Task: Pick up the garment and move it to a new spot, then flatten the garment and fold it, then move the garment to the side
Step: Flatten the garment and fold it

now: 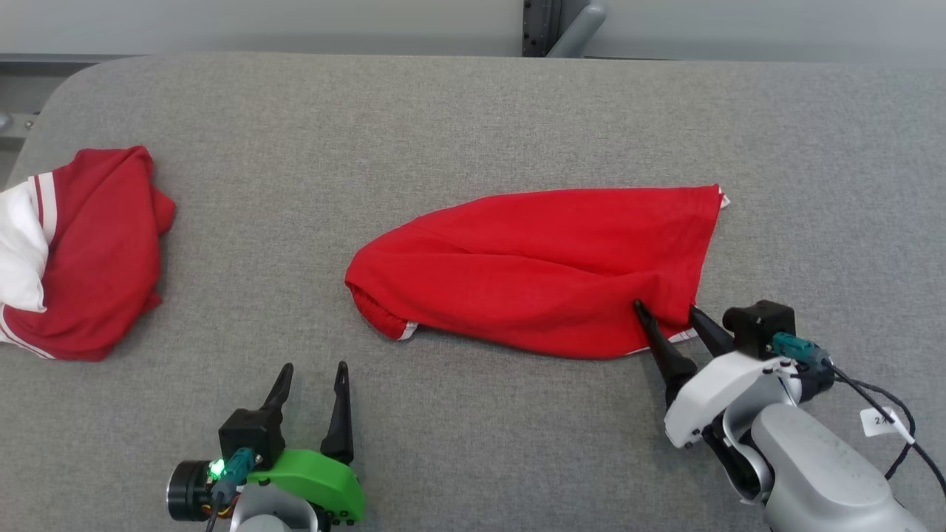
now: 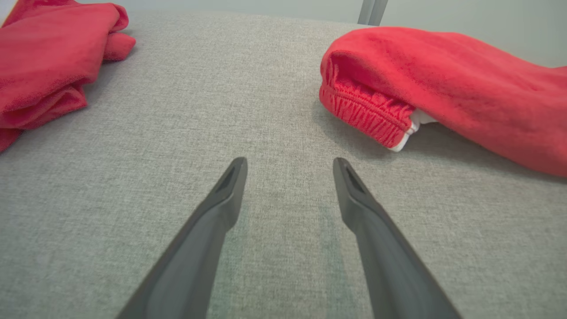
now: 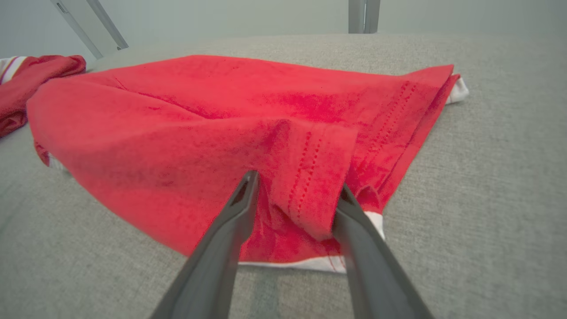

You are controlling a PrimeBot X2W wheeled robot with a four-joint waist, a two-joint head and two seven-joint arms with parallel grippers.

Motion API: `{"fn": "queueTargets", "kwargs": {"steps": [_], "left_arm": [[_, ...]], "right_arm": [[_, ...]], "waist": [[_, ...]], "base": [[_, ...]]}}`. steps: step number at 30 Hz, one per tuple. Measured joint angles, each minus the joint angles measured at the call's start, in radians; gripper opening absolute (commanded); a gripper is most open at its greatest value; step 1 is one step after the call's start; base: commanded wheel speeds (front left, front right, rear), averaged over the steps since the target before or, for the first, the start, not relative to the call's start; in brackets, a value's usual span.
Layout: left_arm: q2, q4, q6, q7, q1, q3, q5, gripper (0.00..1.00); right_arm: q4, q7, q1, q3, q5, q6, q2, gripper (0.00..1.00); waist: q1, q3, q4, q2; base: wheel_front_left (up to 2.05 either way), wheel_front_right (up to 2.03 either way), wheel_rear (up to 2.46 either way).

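The red garment (image 1: pixel 539 266) lies spread across the middle of the grey table, its elastic waistband (image 2: pixel 367 115) at the left end and its white-trimmed hem at the right. My right gripper (image 1: pixel 665 307) is at the garment's near right corner. Its jaws stand apart with a raised fold of the hem (image 3: pixel 310 177) between them, so the gripper (image 3: pixel 299 181) is open around the cloth. My left gripper (image 1: pixel 315 367) rests near the table's front edge, short of the waistband and apart from it. This gripper (image 2: pixel 290 164) is open with nothing between its fingers.
A second red and white garment (image 1: pixel 96 251) lies bunched at the table's left edge, also in the left wrist view (image 2: pixel 44 57) and the right wrist view (image 3: pixel 26 79). The grey padded table (image 1: pixel 473 118) reaches back to a wall with a metal post (image 1: pixel 543 26).
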Motion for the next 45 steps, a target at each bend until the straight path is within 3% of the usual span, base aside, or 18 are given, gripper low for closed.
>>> {"fn": "queueTargets", "kwargs": {"steps": [1, 7, 10, 22, 23, 24, 25, 29, 34, 40, 45], "left_arm": [[0.0, -0.009, -0.005, 0.0, -0.001, 0.0, 0.0, 1.0], [-0.001, -0.041, -0.011, 0.0, -0.013, -0.035, -0.01, 1.0], [-0.002, -0.049, -0.012, 0.0, -0.034, -0.063, -0.015, 1.0], [-0.002, -0.058, 0.002, 0.0, -0.132, -0.204, -0.075, 1.0], [-0.002, -0.059, 0.003, 0.0, -0.134, -0.215, -0.081, 1.0], [-0.002, -0.06, 0.005, 0.0, -0.136, -0.225, -0.085, 1.0], [-0.002, -0.063, 0.007, 0.0, -0.137, -0.234, -0.09, 1.0], [-0.002, -0.08, 0.007, 0.0, -0.138, -0.253, -0.11, 1.0], [-0.003, -0.083, -0.02, 0.0, -0.13, -0.249, -0.115, 1.0], [-0.004, -0.046, -0.067, 0.0, -0.088, -0.222, -0.151, 1.0], [-0.004, -0.045, -0.112, 0.0, -0.076, -0.188, -0.197, 1.0]], "right_arm": [[-0.019, 0.0, -0.007, 0.002, 0.001, 0.0, -0.004, 0.0], [-0.174, 0.0, -0.026, -0.04, 0.004, 0.0, -0.035, 0.0], [-0.184, 0.0, -0.081, -0.073, -0.006, 0.0, -0.058, 0.0], [0.245, 0.0, -0.423, -0.18, -0.135, 0.0, -0.066, 0.0], [0.288, 0.0, -0.439, -0.191, -0.155, 0.0, -0.067, 0.12], [0.34, 0.0, -0.453, -0.205, -0.171, 0.0, -0.067, 0.63], [0.391, 0.0, -0.463, -0.22, -0.187, 0.0, -0.065, 1.0], [0.405, 0.001, -0.493, -0.312, -0.264, 0.0, -0.06, 1.0], [0.235, 0.001, -0.385, -0.447, -0.35, 0.0, -0.032, 1.0], [0.064, 0.001, -0.18, -0.468, -0.37, 0.001, 0.03, 1.0], [-0.038, 0.001, 0.005, -0.456, -0.35, 0.001, 0.05, 1.0]], "waist": [[0.0, 0.004, 0.001, 0.0], [0.0, 0.029, -0.001, 0.0], [0.0, 0.047, 0.004, 0.0], [0.0, 0.131, 0.116, 0.0], [0.0, 0.138, 0.127, 0.0], [0.0, 0.145, 0.138, 0.0], [0.0, 0.151, 0.148, 0.0], [0.0, 0.17, 0.17, 0.0], [0.0, 0.163, 0.153, 0.0], [0.0, 0.138, 0.11, 0.0], [0.0, 0.092, 0.016, 0.0]], "base": [[0.0, 0.0, 0.0], [0.0, 0.0, 0.0], [0.0, 0.0, 0.0], [0.0, 0.0, 0.0], [0.0, 0.0, 0.0], [0.0, 0.0, 0.0], [0.0, 0.0, 0.0], [0.0, 0.0, 0.0], [0.0, 0.0, 0.0], [0.0, 0.0, 0.0], [0.0, 0.0, 0.0]]}}
